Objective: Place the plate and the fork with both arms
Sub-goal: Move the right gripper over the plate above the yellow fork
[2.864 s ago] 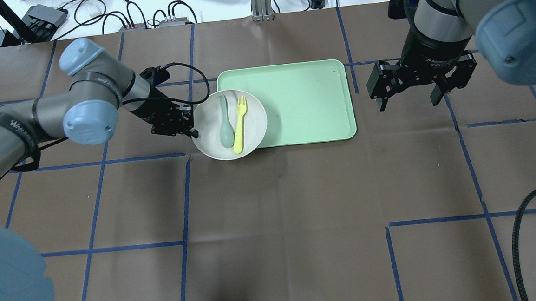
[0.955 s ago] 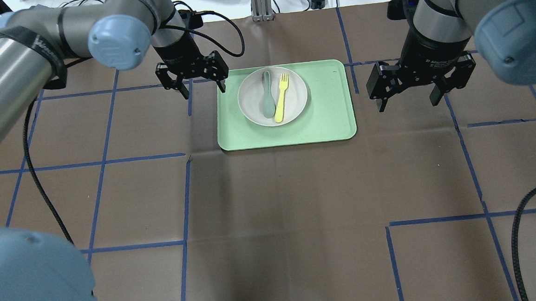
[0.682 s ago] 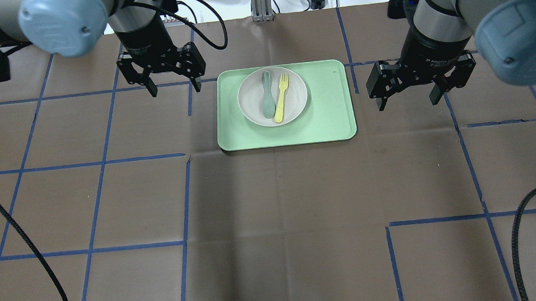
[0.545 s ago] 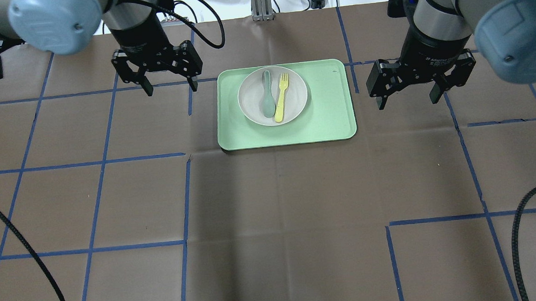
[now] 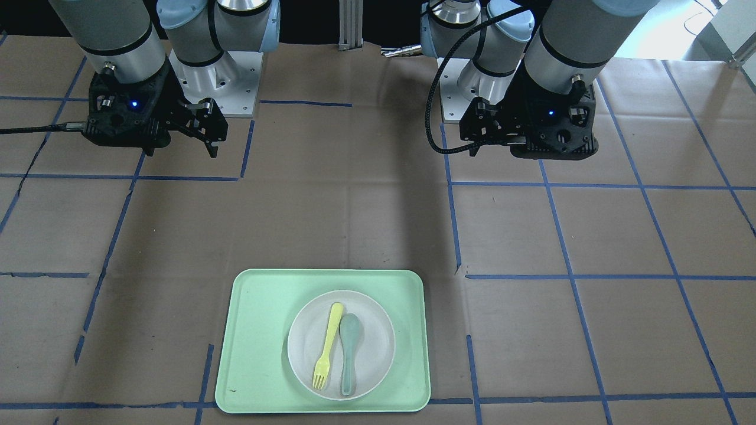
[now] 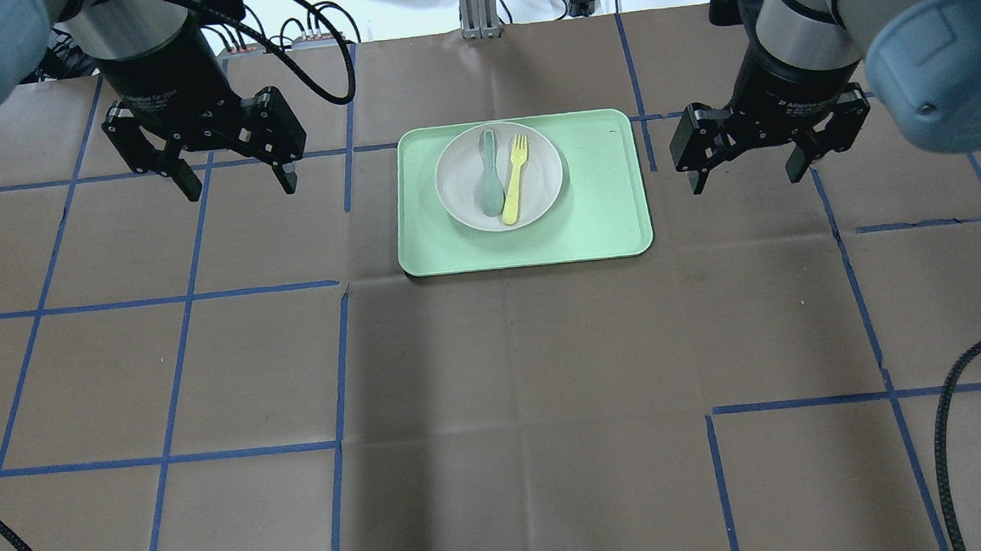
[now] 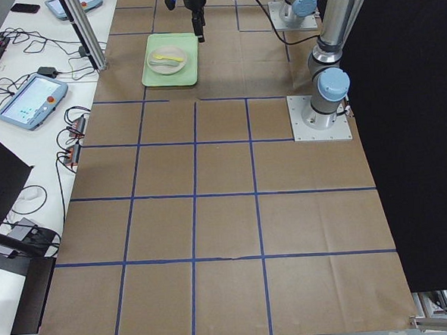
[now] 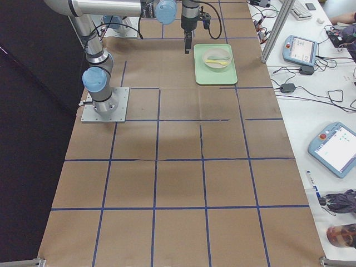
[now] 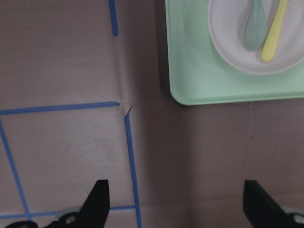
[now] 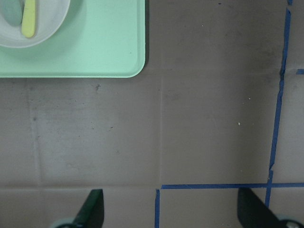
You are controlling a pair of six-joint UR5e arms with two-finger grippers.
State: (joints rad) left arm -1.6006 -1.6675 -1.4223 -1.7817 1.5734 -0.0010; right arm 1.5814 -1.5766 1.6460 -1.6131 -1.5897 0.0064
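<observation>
The off-white plate [image 6: 542, 170] sits on the light-green tray [image 6: 606, 213], in its left half. The yellow fork [image 6: 512, 185] lies in the plate, with a grey-green spoon [image 6: 491, 182] to its left. My left gripper [image 6: 241, 187] is open and empty above the table, well to the left of the tray. My right gripper [image 6: 744, 180] is open and empty, just right of the tray. The left wrist view shows the plate [image 9: 228, 40], the fork [image 9: 275, 28] and the tray's corner [image 9: 199, 76] ahead of open fingers. The right wrist view shows the tray [image 10: 95, 52].
The table is covered in brown paper with a blue tape grid [image 6: 338, 361]. Cables and small boxes [image 6: 305, 31] lie past the far edge. A black cable [image 6: 946, 418] hangs at the right. The arm bases [image 5: 221, 77] stand at the robot's side.
My left gripper held the plate's rim at the tray's left edge. The plate has since moved onto the tray; the gripper let go, opened and swung away left. The right gripper barely moved.
</observation>
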